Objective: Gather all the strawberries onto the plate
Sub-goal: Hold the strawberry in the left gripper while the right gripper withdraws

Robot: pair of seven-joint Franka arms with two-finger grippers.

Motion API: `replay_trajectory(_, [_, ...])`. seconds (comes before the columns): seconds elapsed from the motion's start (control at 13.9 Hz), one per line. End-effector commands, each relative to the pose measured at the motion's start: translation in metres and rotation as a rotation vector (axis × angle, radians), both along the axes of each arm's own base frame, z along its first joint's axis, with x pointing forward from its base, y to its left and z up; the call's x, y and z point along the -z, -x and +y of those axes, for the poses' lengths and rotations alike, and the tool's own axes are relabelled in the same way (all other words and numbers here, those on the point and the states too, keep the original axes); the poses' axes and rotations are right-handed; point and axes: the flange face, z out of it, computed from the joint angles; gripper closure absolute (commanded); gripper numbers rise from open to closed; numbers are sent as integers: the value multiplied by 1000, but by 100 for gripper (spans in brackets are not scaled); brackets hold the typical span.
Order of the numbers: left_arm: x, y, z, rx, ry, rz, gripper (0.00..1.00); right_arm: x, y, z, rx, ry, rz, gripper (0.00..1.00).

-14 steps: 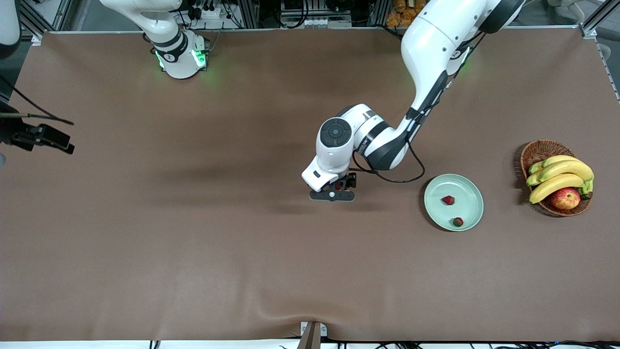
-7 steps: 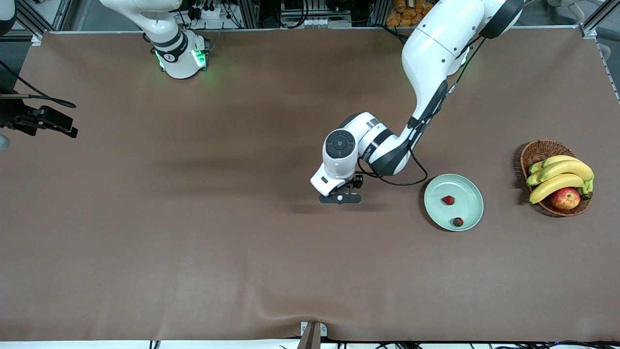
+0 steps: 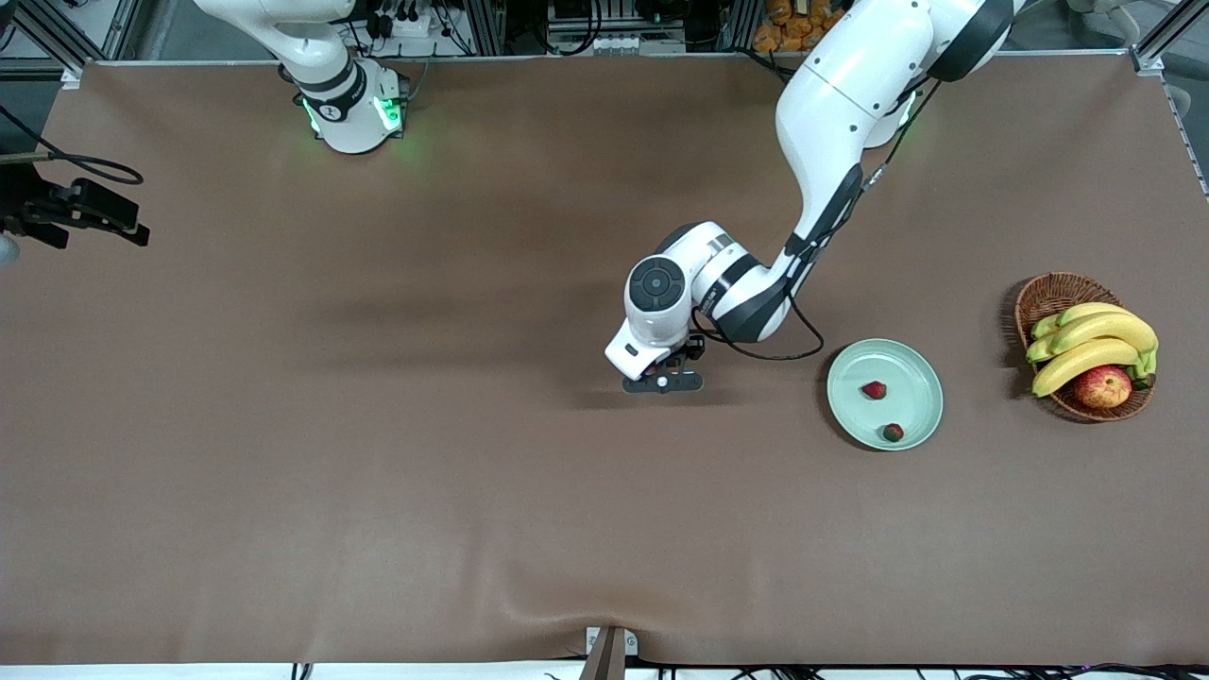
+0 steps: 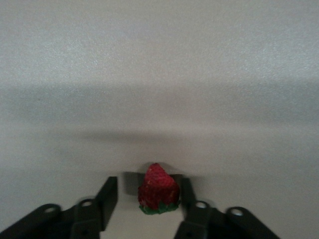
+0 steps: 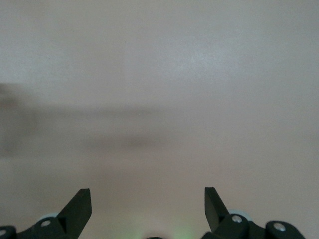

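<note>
Count check for you: 3 strawberries total, 1 plate (image 3: 907, 364), 1 wicker basket (image 3: 1050, 293), 2 arms. 2 of the strawberries sit on the plate: 1 strawberry (image 3: 875, 389) near its middle, and 1 strawberry (image 3: 893, 433) by the rim on the side nearer the front camera. The third strawberry (image 4: 158, 189) is on the desk (image 3: 378, 472) near its middle, apart from the plate toward the right arm's end, and you only see it in the left wrist view; the front view hides it under the left arm's wrist. The left gripper (image 4: 148, 191) is down at the desk around that berry, with 1 finger (image 4: 106, 196) on each side. The finger on 1 side looks to be touching the berry; a thin gap shows on the other, so you've got the fingers narrowed around it but I can't tell from here if it's a firm pinch. The berry stands tip up with its green cap toward the camera. The plate lies between the left gripper and the basket, which sits toward the left arm's end of the desk, holding a bunch of bananas (image 3: 1096, 342) and 1 apple (image 3: 1102, 386). The right gripper (image 5: 148, 209) is spread wide with nothing between its fingers, hanging over bare desk at the right arm's end; that arm is waiting.
</note>
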Motion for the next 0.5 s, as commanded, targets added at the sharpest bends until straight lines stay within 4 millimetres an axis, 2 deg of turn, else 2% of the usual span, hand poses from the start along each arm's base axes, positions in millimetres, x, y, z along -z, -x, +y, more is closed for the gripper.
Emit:
replay_trajectory(0.0, [-1,-2,-2,-24,2,2,87,-7,6,-3,-10,-10,-10,0])
replay_trajectory(0.07, [-2,-2,-2,-28,8,4,99,-8,6,-3,-10,-9,-12,0])
replay_trajectory(0.14, [-5,-4,-1,-28,10,0,100,-9,5,-4,-9,-5,-15,0])
replay_trajectory(0.29, [-27,-17,9,-23,21,-20,100,-14,5,-11,8,-1,-23,0])
replay_trajectory(0.43, [-65,-36,34,-38,14,-24,100,-20,5,-19,26,1,-35,0])
